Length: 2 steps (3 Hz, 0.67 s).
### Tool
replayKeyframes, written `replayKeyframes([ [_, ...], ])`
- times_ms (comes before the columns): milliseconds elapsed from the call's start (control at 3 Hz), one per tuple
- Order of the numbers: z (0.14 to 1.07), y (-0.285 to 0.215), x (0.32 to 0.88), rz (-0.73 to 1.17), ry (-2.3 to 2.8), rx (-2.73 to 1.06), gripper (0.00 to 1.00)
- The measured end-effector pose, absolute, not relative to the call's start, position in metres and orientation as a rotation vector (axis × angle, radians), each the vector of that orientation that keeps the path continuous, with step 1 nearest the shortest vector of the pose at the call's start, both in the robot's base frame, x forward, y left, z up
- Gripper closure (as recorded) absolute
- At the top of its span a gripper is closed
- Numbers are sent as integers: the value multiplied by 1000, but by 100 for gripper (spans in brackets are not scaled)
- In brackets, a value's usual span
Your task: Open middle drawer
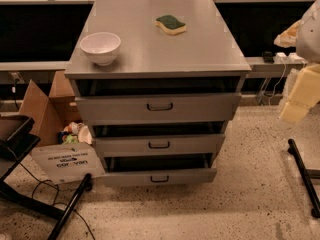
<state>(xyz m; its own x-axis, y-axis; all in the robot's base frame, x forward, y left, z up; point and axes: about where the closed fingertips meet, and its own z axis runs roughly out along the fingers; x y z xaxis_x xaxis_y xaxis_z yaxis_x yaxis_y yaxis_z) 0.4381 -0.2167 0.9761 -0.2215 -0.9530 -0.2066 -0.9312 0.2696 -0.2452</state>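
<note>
A grey metal cabinet (159,49) with three drawers stands in the centre of the camera view. The middle drawer (195,145) has a low front panel and a small dark loop handle (159,145), and it sits pulled out a little, with a dark gap above it. The taller top drawer (200,108) and the lowest drawer (190,176) also stand slightly out. My gripper (295,109), cream-coloured, hangs at the right edge of the view. It is well to the right of the cabinet, higher than the cabinet top, and touches nothing.
A white bowl (100,47) and a green-and-yellow sponge (170,24) rest on the cabinet top. An open cardboard box (50,114) with odds and ends stands left of the cabinet. Black stand legs (70,206) cross the floor at left, and another black leg (302,176) lies at right.
</note>
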Motion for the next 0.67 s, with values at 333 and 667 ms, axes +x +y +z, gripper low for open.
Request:
replayKeyframes([
  [333,976,-217,438,-98,2232,-1725,0],
  [667,953,-211,442,-114,2260,-1741,0],
])
